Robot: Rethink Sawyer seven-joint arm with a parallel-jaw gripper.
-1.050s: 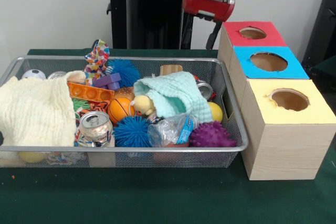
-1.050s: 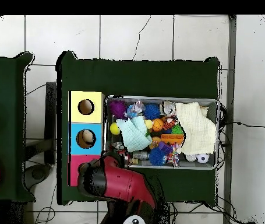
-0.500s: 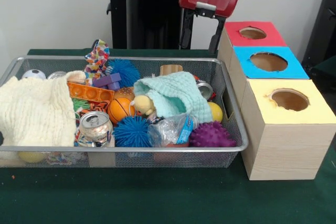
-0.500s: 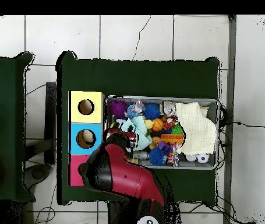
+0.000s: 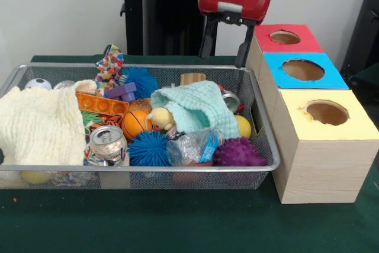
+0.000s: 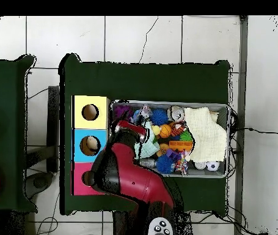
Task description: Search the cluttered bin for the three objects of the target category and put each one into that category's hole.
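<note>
Clutter in the wire bin [image 5: 260,146] lies directly below the gripper [image 5: 224,44], whose fingers hang spread apart, holding nothing.

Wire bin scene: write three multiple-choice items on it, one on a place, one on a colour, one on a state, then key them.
1. Where does the purple spiky ball lie in the wire bin?
A. corner nearest the yellow-topped box
B. under the cream cloth
C. outside it

2. The middle box's top is:
A. green
B. blue
C. white

3. The claw is:
A. shut on a can
B. open, empty
C. inside a hole

Key: 1 A, it sits by that box; 2 B, blue top; 3 B, its fingers hang apart above the bin.
</note>
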